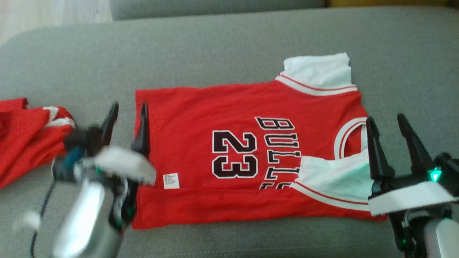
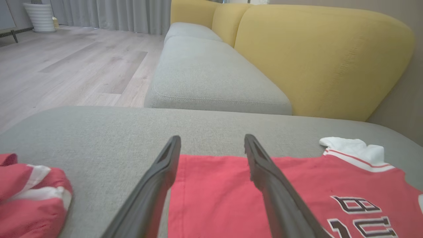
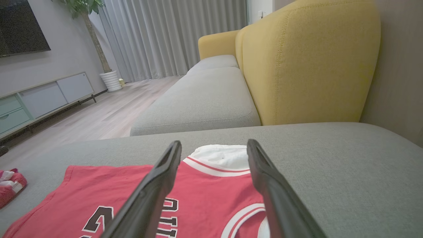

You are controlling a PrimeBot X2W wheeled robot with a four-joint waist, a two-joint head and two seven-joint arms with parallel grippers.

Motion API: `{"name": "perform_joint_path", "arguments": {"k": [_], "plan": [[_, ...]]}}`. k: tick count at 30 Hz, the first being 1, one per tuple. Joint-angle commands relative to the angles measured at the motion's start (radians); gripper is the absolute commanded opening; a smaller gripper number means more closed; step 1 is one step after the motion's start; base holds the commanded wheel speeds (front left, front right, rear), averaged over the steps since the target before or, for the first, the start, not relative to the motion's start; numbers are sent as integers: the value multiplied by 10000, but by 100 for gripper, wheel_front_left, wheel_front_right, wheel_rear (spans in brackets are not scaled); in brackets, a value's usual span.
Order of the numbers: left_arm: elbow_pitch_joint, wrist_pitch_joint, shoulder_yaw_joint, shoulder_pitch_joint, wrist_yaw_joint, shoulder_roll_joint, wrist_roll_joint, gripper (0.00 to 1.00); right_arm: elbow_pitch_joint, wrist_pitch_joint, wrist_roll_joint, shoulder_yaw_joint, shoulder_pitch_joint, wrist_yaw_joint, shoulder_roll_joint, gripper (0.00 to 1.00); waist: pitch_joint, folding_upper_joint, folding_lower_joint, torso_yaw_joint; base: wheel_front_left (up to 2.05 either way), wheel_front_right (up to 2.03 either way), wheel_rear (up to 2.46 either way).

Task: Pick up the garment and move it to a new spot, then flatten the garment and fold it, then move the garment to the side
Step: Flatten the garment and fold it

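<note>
The left end effector and its forearm are smeared by blur in the head view, and they cover part of the hem of the red jersey toward the front left of the sofa seat. The right end effector hides the jersey's front right corner. The print on the white label is too small to read. The last letter of the chest lettering is partly hidden under folded cloth. The second red garment is cut off by the picture's left edge, and both wrist views cut the jersey's print at their bottom edge

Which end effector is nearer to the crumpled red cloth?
Left. The left end effector hovers beside the crumpled red cloth; the right end effector is across the jersey, by its collar.
</note>
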Motion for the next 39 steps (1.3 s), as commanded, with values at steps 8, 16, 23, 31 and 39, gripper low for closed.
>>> {"name": "perform_joint_path", "arguments": {"k": [8, 16, 23, 31, 39], "plan": [[3318, 368, 573, -3416, -869, -134, -661, 100, -170, -108, 74, 390, -1152, 75, -100, 100, 1269, 0, 0, -393, 0, 0, 0], [7079, 648, 765, -5358, -1199, -332, -1044, 100, 132, -225, 133, 369, -1542, 75, -89, 100, 1820, 0, 0, -549, 0, 0, 0], [8788, 508, 598, -6068, -1819, -648, -1172, 0, 353, -276, 172, 184, -1655, 75, -41, 100, 1852, 0, 0, -506, 0, 0, 0], [9709, -200, 380, -6660, -2097, -877, -1084, 0, 1348, -115, 504, -343, -2945, 75, -396, 100, 1825, 0, 0, -378, 0, 0, 0], [10093, -549, 92, -7470, -2304, -1330, -1058, 0, 4422, 511, 1270, -385, -6092, 75, -1338, 100, 2381, 0, 0, 183, 0, 0, 0]]}}
